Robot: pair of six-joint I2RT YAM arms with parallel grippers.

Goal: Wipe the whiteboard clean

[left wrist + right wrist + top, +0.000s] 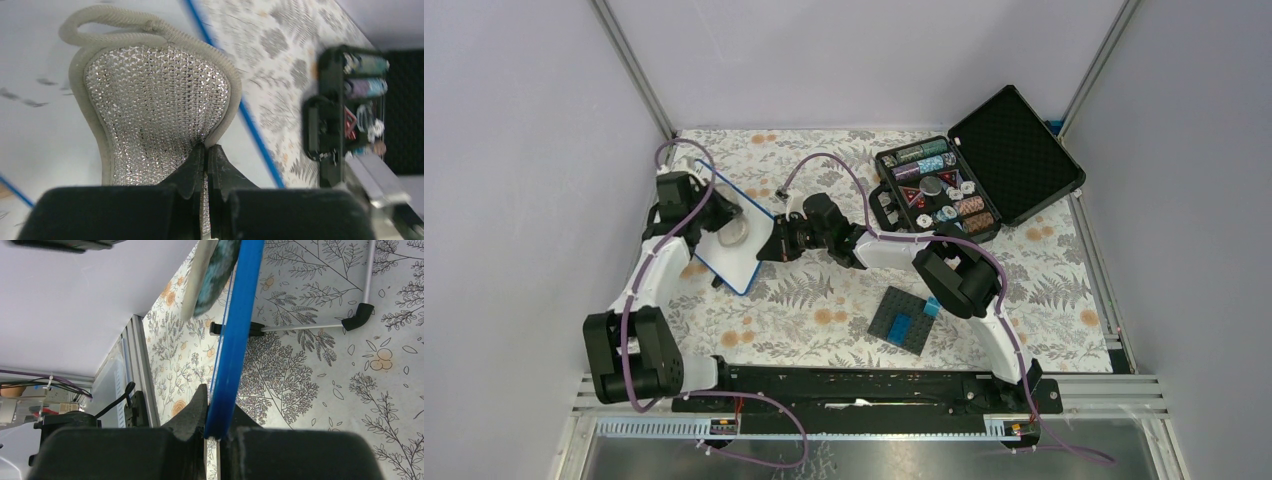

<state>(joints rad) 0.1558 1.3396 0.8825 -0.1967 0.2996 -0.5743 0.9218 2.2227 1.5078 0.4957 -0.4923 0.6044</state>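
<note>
The whiteboard, white with a thin blue rim, sits tilted at the left middle of the table. My left gripper is over it, shut on a silvery mesh pad with a beige rim. In the left wrist view my left gripper pinches the pad, which stands clear of the board face; faint dark marks show at the left. My right gripper is shut on the board's right edge. In the right wrist view my right gripper holds the blue rim edge-on between the jaws.
An open black case of poker chips stands at the back right, its lid laid back. A dark grey studded plate with blue bricks lies front centre. A thin metal rod with black ends lies on the floral cloth beside the board.
</note>
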